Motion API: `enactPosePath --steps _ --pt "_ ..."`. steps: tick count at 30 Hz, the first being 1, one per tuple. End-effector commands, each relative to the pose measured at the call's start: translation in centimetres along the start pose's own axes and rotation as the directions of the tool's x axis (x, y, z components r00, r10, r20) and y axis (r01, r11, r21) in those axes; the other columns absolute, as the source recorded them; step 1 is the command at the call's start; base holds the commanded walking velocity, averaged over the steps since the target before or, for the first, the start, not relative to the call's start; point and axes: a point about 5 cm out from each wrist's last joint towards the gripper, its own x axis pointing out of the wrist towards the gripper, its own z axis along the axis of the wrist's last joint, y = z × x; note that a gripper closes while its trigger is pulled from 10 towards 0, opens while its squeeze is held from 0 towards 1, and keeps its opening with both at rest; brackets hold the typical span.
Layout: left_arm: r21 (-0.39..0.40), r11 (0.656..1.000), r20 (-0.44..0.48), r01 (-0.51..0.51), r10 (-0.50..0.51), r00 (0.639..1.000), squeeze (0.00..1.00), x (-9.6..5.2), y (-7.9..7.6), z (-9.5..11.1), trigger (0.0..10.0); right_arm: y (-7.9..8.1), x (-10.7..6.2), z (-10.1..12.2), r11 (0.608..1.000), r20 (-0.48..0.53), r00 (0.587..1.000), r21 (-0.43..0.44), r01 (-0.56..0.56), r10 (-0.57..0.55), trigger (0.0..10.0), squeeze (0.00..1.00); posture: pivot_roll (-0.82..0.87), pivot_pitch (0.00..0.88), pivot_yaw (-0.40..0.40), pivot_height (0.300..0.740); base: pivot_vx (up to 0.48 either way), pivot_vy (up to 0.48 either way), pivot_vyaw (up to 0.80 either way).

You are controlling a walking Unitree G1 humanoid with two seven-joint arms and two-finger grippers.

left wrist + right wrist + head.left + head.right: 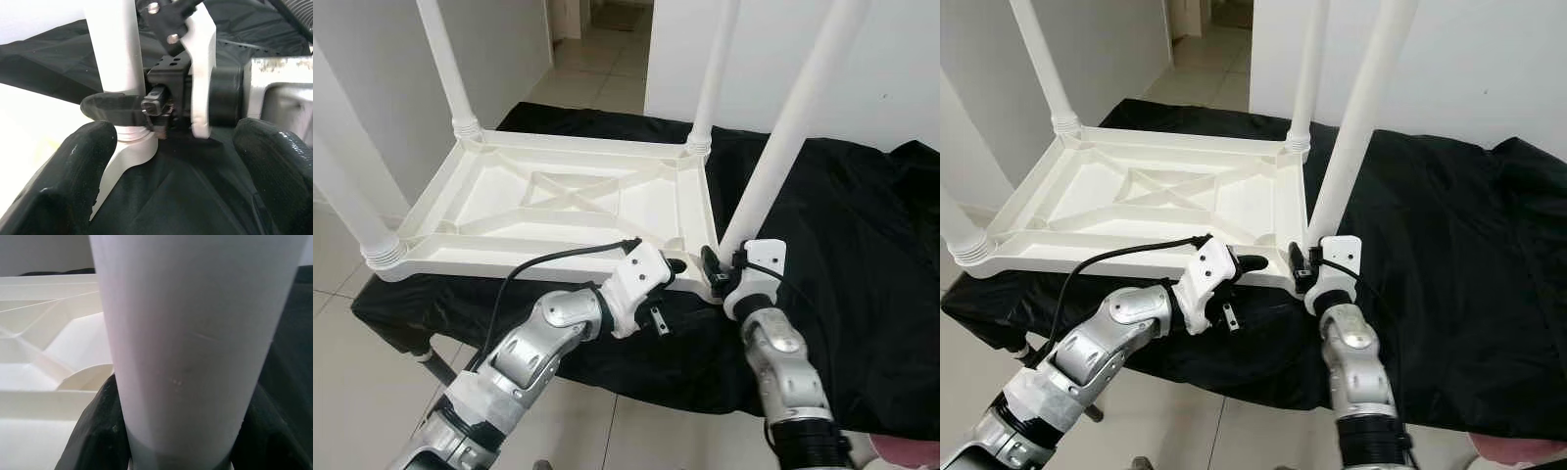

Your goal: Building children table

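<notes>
While the white children's table (pixel 558 201) lies upside down on a black cloth (pixel 842 255), its four legs point upward from the corners. The near right leg (pixel 783 137) rises from the near right corner, and the right tool (pixel 717 264) is clenched around its base, one black finger (pixel 115 108) wrapping the leg just above the threaded collar. From the right wrist, that leg stands directly against the camera with dark fingers on either side. The left tool (pixel 674 266) sits just left of that corner, touching or almost touching the table's near edge, its two fingers (pixel 78 166) spread apart and holding nothing. A black cable (pixel 558 257) loops from the left wrist across the near edge of the table. The far right leg (pixel 715 69), far left leg (pixel 445 64) and near left leg (pixel 347 196) stand along the other corners. A white wall (pixel 891 69) stands behind the cloth, and tiled floor (pixel 362 392) lies near left.
</notes>
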Motion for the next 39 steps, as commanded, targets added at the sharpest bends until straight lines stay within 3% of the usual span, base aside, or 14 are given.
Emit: enactPosePath --steps 1,3,16,17,24,25,26,32,34,36,39 --pt "0.005 0.993 -0.016 0.116 -0.116 0.993 0.0 0.0 -0.6 -0.2 10.0 -1.2 -0.4 -1.0 0.983 -0.049 0.984 0.05 0.174 -0.172 10.0 0.0 -0.06 0.0 -0.015 0.74 0.0 0.0 0.0" --pt "0.006 0.994 -0.014 0.106 -0.106 0.994 0.0 0.0 -0.5 -0.2 10.0 0.2 -0.1 -0.7 0.982 -0.048 0.984 0.073 0.173 -0.17 10.0 0.0 -0.06 0.0 -0.014 0.74 0.0 0.0 0.0" --pt "0.019 0.996 -0.012 0.091 -0.091 0.996 0.0 0.0 0.0 0.0 10.0 -0.8 0.4 0.7 0.97 0.023 0.97 0.007 0.241 -0.241 10.0 0.0 -0.05 0.0 -0.013 0.74 0.0 0.0 0.0" --pt "0.019 0.996 -0.012 0.091 -0.091 0.996 0.0 0.0 0.0 0.0 10.0 -0.8 0.4 0.8 0.973 0.032 0.973 0.016 0.23 -0.231 10.0 1.0 -0.05 0.0 -0.013 0.74 0.0 0.0 0.0" --pt "0.021 0.996 -0.012 0.091 -0.091 0.996 0.0 0.0 0.0 0.0 10.0 -0.8 0.4 1.0 0.985 0.055 0.984 0.023 0.17 -0.171 10.0 1.0 -0.06 0.0 -0.007 0.74 0.0 0.0 0.0" --pt "0.022 0.996 -0.013 0.091 -0.091 0.996 0.0 0.0 0.0 0.0 10.0 -0.9 0.5 1.1 0.99 0.06 0.988 0.025 0.141 -0.142 10.0 0.84 -0.06 0.0 -0.005 0.74 0.0 0.0 0.0" --pt "0.021 0.995 -0.017 0.095 -0.095 0.995 0.0 0.0 0.0 -0.1 10.0 -1.1 0.6 1.2 0.996 0.063 0.994 0.03 0.082 -0.084 10.0 0.0 -0.06 0.0 -0.003 0.74 0.0 0.0 0.0" --pt "0.014 0.994 -0.034 0.106 -0.105 0.994 0.0 -0.1 -0.1 -0.5 10.0 -1.6 1.2 1.5 0.99 0.071 0.987 -0.002 -0.142 0.141 10.0 0.0 -0.07 0.0 0.006 0.74 0.0 0.0 0.0" --pt "0.014 0.994 -0.034 0.106 -0.105 0.994 0.0 -0.1 -0.1 -0.5 10.0 -1.6 1.2 1.5 0.99 0.071 0.987 -0.002 -0.142 0.141 10.0 0.0 -0.07 0.0 0.006 0.74 0.0 0.0 0.0" --pt "0.018 0.995 -0.043 0.103 -0.102 0.994 0.0 -0.2 -0.1 -0.9 10.0 -2.1 1.6 1.6 0.958 0.063 0.957 -0.063 -0.278 0.282 10.0 0.0 -0.08 0.0 0.008 0.74 0.0 0.0 0.0" --pt "0.019 0.995 -0.045 0.102 -0.101 0.994 0.0 -0.2 -0.1 -1.0 10.0 -2.3 1.7 1.7 0.947 0.059 0.947 -0.078 -0.312 0.316 10.0 0.0 -0.08 0.0 0.01 0.74 0.0 0.0 0.0"
